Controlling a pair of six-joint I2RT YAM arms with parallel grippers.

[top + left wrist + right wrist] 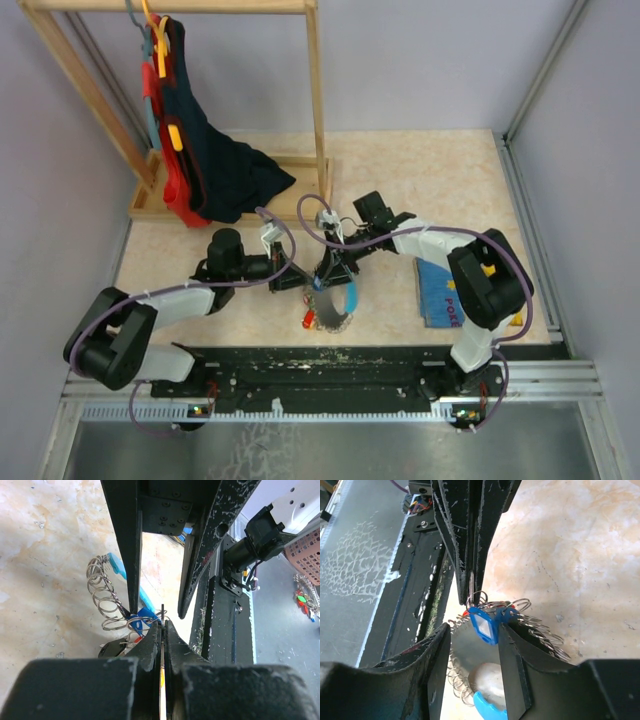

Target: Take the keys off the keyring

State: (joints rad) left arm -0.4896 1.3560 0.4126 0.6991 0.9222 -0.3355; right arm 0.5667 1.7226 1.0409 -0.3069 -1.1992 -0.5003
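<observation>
Left claw (163, 626) is pinched tight on a thin metal piece (163, 614) showing some yellow, key or ring, can't tell. Right claw (474, 628) is apart, fingers either side of the blue key (484, 625). The keyring (540, 630) is bunched right by both claws, near the front edge of the counter (580, 540).

The only writing I can read is on the blue book (435, 295) lying flat beside my right arm (487, 282). Pale capital letters run along its near edge and begin "POK". My arm covers whatever follows, so I cannot tell the full word.
</observation>
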